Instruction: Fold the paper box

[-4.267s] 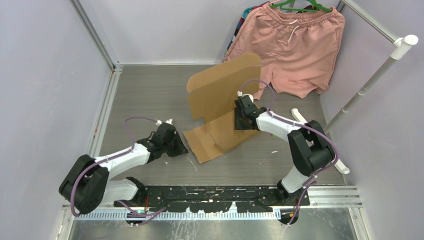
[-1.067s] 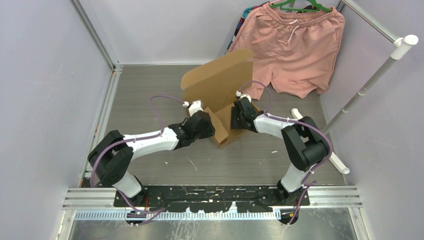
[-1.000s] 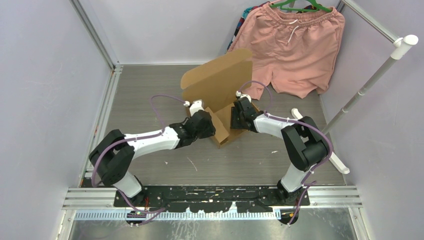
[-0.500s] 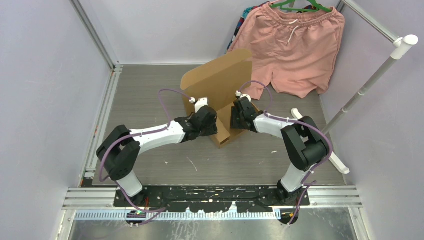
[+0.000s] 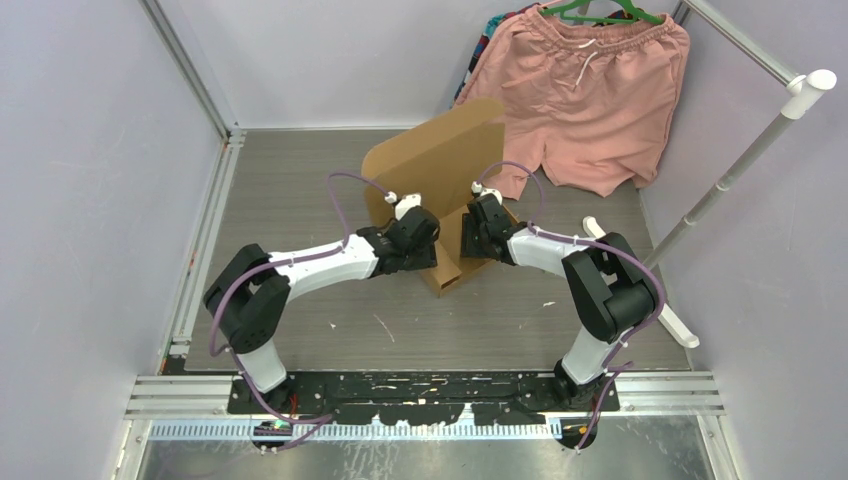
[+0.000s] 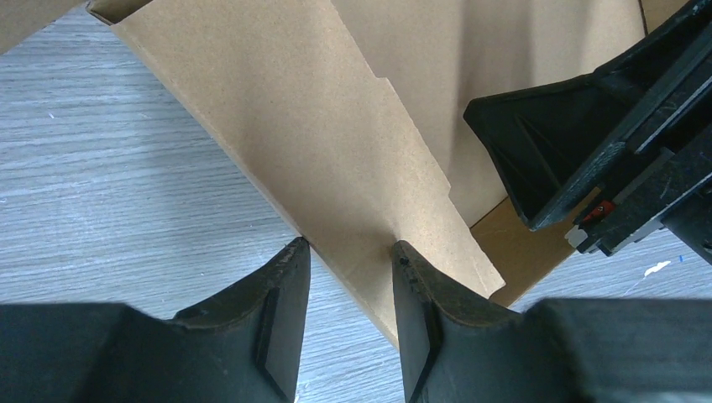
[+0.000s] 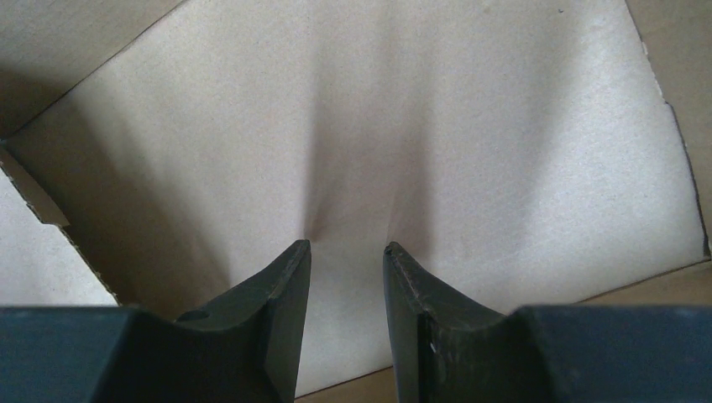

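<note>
Both jaw pairs part-open, gripping nothing | I see left jaws newly against paper box (image 5: 440,160) flap | right jaws still pressing bottom panel

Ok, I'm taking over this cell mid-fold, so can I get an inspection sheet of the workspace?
Surface: grey wood-grain table.
Job's things: paper box partly folded, back panel standing upright.
Clutter: small white scraps on the table near the arms.
Grippers: left gripper and right gripper both open, fingers pressed tip-first against cardboard, nothing between them.
Cables: purple cables loop above both wrists, not seen snagged.
Surroundings: pink shorts hanging behind the box; white pole at right.
</note>
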`<action>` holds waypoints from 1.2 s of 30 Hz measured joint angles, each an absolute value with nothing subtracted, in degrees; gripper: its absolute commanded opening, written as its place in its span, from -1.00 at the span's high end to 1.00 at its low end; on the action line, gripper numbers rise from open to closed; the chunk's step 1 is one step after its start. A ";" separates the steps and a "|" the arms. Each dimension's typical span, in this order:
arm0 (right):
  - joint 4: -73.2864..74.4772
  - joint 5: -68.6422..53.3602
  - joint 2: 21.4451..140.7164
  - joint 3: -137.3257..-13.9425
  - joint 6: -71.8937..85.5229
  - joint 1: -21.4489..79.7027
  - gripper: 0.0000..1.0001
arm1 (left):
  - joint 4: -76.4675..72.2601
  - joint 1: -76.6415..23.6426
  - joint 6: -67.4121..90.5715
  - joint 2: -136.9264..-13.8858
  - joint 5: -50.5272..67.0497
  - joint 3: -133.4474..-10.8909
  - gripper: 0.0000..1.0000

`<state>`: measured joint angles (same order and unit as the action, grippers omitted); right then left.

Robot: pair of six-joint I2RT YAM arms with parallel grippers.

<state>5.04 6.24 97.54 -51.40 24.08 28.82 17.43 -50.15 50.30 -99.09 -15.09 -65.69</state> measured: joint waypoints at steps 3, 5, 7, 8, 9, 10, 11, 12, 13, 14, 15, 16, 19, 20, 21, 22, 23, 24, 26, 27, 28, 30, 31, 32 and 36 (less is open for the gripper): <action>5.04 6.11 97.54 -51.40 24.10 28.75 0.14 | 18.44 -50.11 50.22 -99.72 -14.83 -66.57 0.18; 5.04 6.11 97.54 -51.40 24.08 28.75 0.14 | 18.83 -50.09 50.09 -99.94 -14.74 -66.89 0.19; 5.04 6.11 97.54 -51.40 24.05 28.75 0.13 | 19.31 -50.06 49.98 -100.18 -14.68 -67.26 0.21; 5.02 6.09 97.54 -51.40 24.08 28.75 0.13 | 19.68 -50.06 49.82 -100.36 -14.61 -67.59 0.22; 5.02 6.09 97.54 -51.40 24.05 28.75 0.13 | 20.05 -50.06 49.58 -100.57 -14.55 -67.92 0.23; 5.02 6.09 97.54 -51.40 24.05 28.75 0.14 | 20.45 -50.04 49.39 -100.77 -14.50 -68.29 0.24; 5.02 6.07 97.54 -51.40 24.01 28.75 0.13 | 20.93 -50.02 49.15 -101.06 -14.44 -68.77 0.25; 5.04 6.07 97.54 -51.40 23.99 28.75 0.13 | 21.34 -50.00 49.04 -101.25 -14.35 -69.08 0.26; 5.02 6.07 97.54 -51.40 23.94 28.75 0.13 | 21.74 -49.95 48.97 -101.45 -14.22 -69.43 0.28; 5.02 6.04 97.54 -51.40 23.94 28.75 0.13 | 22.04 -49.93 48.90 -101.65 -14.11 -69.69 0.30; 5.02 6.04 97.54 -51.40 23.94 28.75 0.13 | 22.39 -49.89 48.82 -101.78 -13.98 -69.95 0.32; 5.02 6.04 97.54 -51.40 23.92 28.75 0.13 | 22.72 -49.84 48.80 -101.91 -13.87 -70.22 0.34; 5.02 6.02 97.54 -51.40 23.90 28.75 0.13 | 23.38 -49.84 48.71 -102.21 -13.80 -70.72 0.41; 5.02 6.02 97.54 -51.40 23.90 28.75 0.13 | 23.53 -49.84 48.66 -102.28 -13.78 -70.83 0.43; 5.02 6.00 97.54 -51.40 23.90 28.75 0.13 | 23.66 -49.84 48.60 -102.35 -13.76 -70.94 0.45; 5.02 6.00 97.54 -51.40 23.90 28.75 0.13 | 23.83 -49.84 48.56 -102.41 -13.76 -71.05 0.48; 5.02 6.00 97.54 -51.40 23.90 28.75 0.13 | 23.92 -49.84 48.56 -102.43 -13.76 -71.11 0.52; 5.02 5.98 97.54 -51.40 23.90 28.75 0.13 | 24.05 -49.84 48.53 -102.45 -13.76 -71.16 0.55; 5.02 5.96 97.54 -51.40 23.90 28.75 0.13 | 24.16 -49.84 48.45 -102.50 -13.76 -71.22 0.63; 5.02 5.96 97.54 -51.40 23.90 28.75 0.13 | 24.25 -49.84 48.31 -102.50 -13.76 -71.24 0.67; 5.02 5.93 97.54 -51.40 23.90 28.75 0.13 | 24.27 -49.84 48.16 -102.52 -13.76 -71.24 0.69; 5.02 5.93 97.54 -51.40 23.90 28.75 0.13 | 24.32 -49.84 47.88 -102.52 -13.72 -71.24 0.74; 5.02 5.91 97.54 -51.40 23.90 28.73 0.13 | 24.38 -49.84 47.75 -102.52 -13.72 -71.24 0.75; 5.02 5.91 97.54 -51.40 23.90 28.75 0.13 | 24.49 -49.84 47.68 -102.52 -13.69 -71.24 0.77; 5.02 5.85 97.54 -51.40 23.92 28.71 0.13 | 25.47 -49.84 47.33 -103.22 -13.41 -71.22 0.95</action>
<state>5.02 5.85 97.54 -51.40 23.92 28.71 25.47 -49.84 47.33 -103.22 -13.41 -71.22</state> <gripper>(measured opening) 0.432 0.316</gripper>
